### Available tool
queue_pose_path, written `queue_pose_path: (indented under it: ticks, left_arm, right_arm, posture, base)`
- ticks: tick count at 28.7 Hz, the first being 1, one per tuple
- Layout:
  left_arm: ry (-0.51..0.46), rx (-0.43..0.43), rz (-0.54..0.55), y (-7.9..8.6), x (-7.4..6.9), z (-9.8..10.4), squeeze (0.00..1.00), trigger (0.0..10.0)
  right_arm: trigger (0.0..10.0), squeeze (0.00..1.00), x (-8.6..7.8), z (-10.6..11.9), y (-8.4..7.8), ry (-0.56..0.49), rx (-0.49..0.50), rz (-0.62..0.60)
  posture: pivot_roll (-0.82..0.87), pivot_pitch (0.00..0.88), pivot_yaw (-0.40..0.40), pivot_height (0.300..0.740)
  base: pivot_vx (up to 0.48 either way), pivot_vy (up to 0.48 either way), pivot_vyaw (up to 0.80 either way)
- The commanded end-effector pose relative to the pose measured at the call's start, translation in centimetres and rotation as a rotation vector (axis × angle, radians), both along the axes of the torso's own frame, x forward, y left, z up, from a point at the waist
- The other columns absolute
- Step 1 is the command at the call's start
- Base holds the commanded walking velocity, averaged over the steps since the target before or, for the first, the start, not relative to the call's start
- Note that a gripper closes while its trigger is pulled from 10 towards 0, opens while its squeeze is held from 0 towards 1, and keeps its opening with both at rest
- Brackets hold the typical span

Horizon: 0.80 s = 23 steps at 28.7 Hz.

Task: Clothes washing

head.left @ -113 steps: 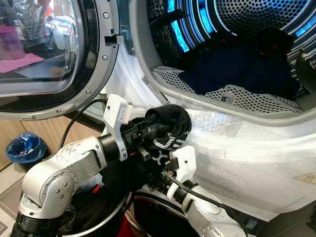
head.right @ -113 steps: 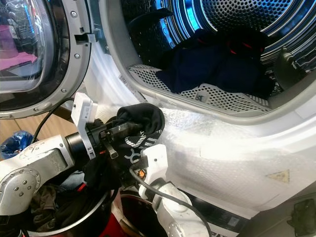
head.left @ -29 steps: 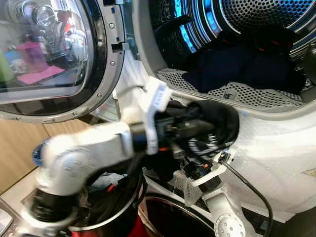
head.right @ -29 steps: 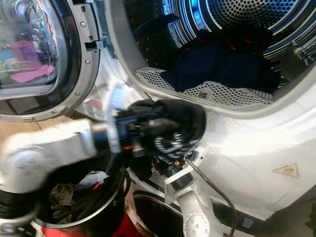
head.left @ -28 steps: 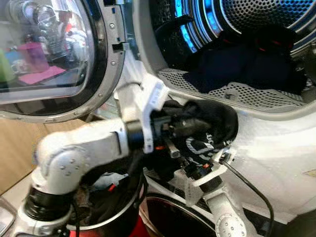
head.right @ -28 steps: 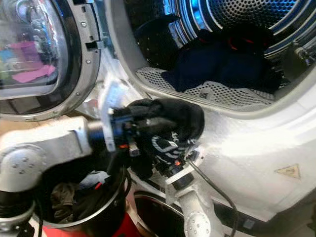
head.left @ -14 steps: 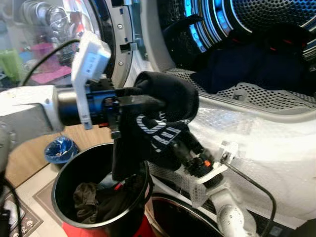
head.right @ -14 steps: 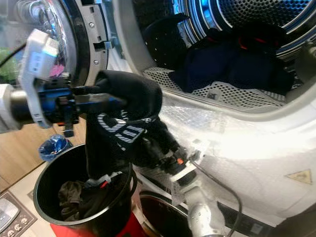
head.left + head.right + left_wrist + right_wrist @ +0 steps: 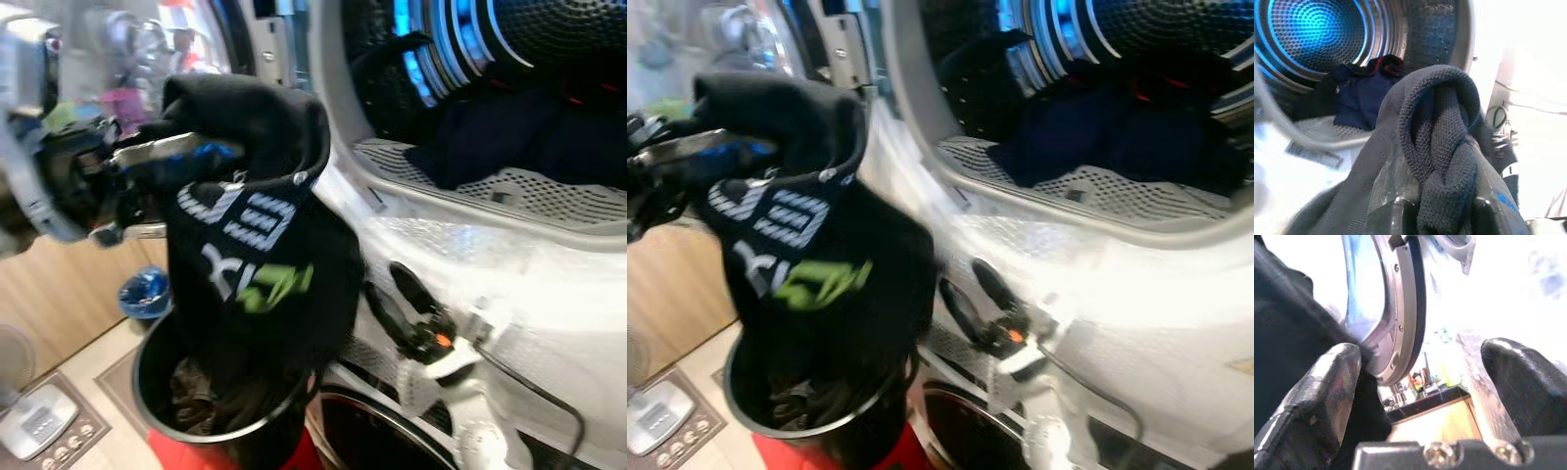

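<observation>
A black garment [image 9: 260, 255] with white and green lettering hangs from my left gripper [image 9: 201, 155], which is shut on its top fold, left of the washer opening. The cloth's lower end reaches into the black bucket [image 9: 147, 377]. In the left wrist view the garment [image 9: 1442, 142] is pinched between the two fingers, with the drum [image 9: 1308, 34] beyond. My right gripper [image 9: 390, 299] is open, low in front of the washer's white front, just right of the garment. Dark blue clothes [image 9: 500, 137] lie inside the drum.
The bucket holds more dark laundry [image 9: 211, 406]. The perforated door sill [image 9: 490, 181] sits at the drum's mouth. A blue bin [image 9: 145, 292] stands by the wooden wall, and a small grey device [image 9: 39, 431] lies on the floor at lower left.
The left arm has lifted the garment higher and to the left, and it now hangs full length over the bucket. The right gripper has come free of the cloth. The camera has shifted.
</observation>
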<state>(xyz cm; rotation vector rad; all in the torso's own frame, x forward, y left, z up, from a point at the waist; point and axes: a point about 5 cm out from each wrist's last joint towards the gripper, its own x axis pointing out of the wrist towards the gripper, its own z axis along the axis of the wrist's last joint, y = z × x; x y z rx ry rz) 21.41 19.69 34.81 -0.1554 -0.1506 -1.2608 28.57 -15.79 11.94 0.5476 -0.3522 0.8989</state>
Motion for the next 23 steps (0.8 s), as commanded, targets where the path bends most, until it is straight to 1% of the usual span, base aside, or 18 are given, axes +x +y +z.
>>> queue_pose_path:
  ticks: [1,2,3,4,6,8,9,10,11,13,15,16,17,18,20,21,22,23]
  left_arm:
    - [0.022,0.001,0.026,0.7,-0.6,-0.6,0.00,0.0]
    - [0.058,0.014,0.017,0.9,-1.0,-1.4,0.00,0.0]
    - [0.058,0.014,0.017,0.9,-1.0,-1.4,0.00,0.0]
    - [0.101,0.051,0.009,1.2,-1.5,-2.4,0.00,0.0]
    - [0.144,0.107,0.026,1.6,-1.7,-3.5,0.00,0.0]
    - [0.167,0.155,0.087,1.8,-1.3,-4.5,0.00,0.0]
    - [0.176,0.198,0.146,1.7,-0.6,-5.5,0.00,0.0]
    - [0.176,0.198,0.146,1.7,-0.6,-5.5,0.00,0.0]
    - [0.177,0.211,0.169,1.5,-0.2,-6.2,0.00,0.0]
    - [0.173,0.227,0.177,1.0,0.2,-6.8,0.00,0.0]
    - [0.185,0.244,0.136,0.4,0.1,-7.3,0.00,0.0]
    - [0.195,0.245,0.107,0.1,-0.1,-7.6,0.00,0.0]
    - [0.196,0.249,0.095,-0.1,-0.1,-7.8,0.00,0.0]
    - [0.206,0.264,0.056,-0.5,-0.2,-8.3,0.00,0.0]
    - [0.223,0.273,0.021,-0.8,-0.2,-8.9,0.00,0.0]
    - [0.222,0.275,0.020,-0.8,-0.2,-9.0,0.00,0.0]
    - [0.221,0.278,0.010,-0.9,-0.1,-9.1,0.00,0.0]
    - [0.220,0.279,0.010,-0.9,0.0,-9.2,0.00,0.0]
  right_arm:
    - [10.0,0.00,-1.1,-1.3,-2.4,0.054,-0.003,-0.046]
    - [10.0,0.00,-1.4,-1.4,-2.8,0.055,-0.029,-0.031]
    - [10.0,0.00,-1.4,-1.4,-2.8,0.055,-0.029,-0.031]
    - [10.0,0.00,-1.7,-1.7,-3.3,0.066,-0.084,-0.019]
    - [10.0,0.00,-2.0,-2.0,-3.8,0.081,-0.144,-0.009]
    - [10.0,0.00,-2.1,-2.5,-4.4,0.111,-0.208,-0.009]
    - [10.0,0.00,-1.9,-3.0,-4.9,0.144,-0.263,-0.038]
    - [10.0,0.00,-1.9,-3.0,-4.9,0.144,-0.263,-0.038]
    - [10.0,0.00,-1.6,-3.2,-5.3,0.159,-0.284,-0.077]
    - [10.0,0.00,-1.3,-2.7,-5.6,0.150,-0.249,-0.099]
    - [10.0,0.00,-1.5,-1.3,-5.3,0.091,-0.143,-0.062]
    - [10.0,0.00,-1.8,-0.5,-5.0,0.048,-0.101,-0.020]
    - [10.0,0.00,-2.0,-0.2,-4.8,0.029,-0.097,0.004]
    - [10.0,0.00,-2.9,0.7,-4.0,-0.021,-0.094,0.113]
    - [10.0,0.00,-4.1,1.9,-2.7,-0.070,-0.100,0.263]
    - [10.0,0.00,-4.2,2.0,-2.6,-0.073,-0.101,0.276]
    - [10.0,0.00,-4.8,2.8,-1.5,-0.096,-0.108,0.358]
    - [10.0,0.00,-5.2,3.4,-0.7,-0.111,-0.096,0.403]
  posture:
    - [0.16,0.000,0.102,0.740]
    - [0.16,0.000,0.095,0.740]
    - [0.16,0.000,0.095,0.740]
    - [0.16,0.000,0.084,0.740]
    - [0.16,0.000,0.079,0.740]
    - [0.15,0.000,0.071,0.740]
    - [0.14,0.000,0.063,0.740]
    - [0.14,0.000,0.063,0.740]
    - [0.14,0.000,0.054,0.740]
    - [0.13,0.000,0.044,0.740]
    - [0.13,0.000,0.039,0.740]
    - [0.12,0.000,0.036,0.740]
    - [0.11,0.000,0.037,0.740]
    - [0.11,0.000,0.038,0.740]
    - [0.10,0.000,0.038,0.740]
    - [0.10,0.000,0.038,0.740]
    - [0.09,0.000,0.044,0.740]
    - [0.08,0.000,0.047,0.740]
  base:
    - [0.000,0.000,0.00]
    - [0.000,0.000,0.00]
    - [0.000,0.000,0.00]
    - [0.000,0.000,0.00]
    - [0.000,0.000,0.00]
    - [0.000,0.000,0.00]
    - [0.000,0.000,0.00]
    - [0.000,0.000,0.00]
    - [0.000,0.000,0.00]
    - [0.000,0.000,0.00]
    - [0.000,0.000,0.00]
    - [0.000,0.000,0.00]
    - [0.000,0.000,0.00]
    - [0.000,0.000,0.00]
    - [0.000,0.000,0.00]
    - [0.000,0.000,0.00]
    - [0.000,0.000,0.00]
    - [0.000,0.000,0.00]
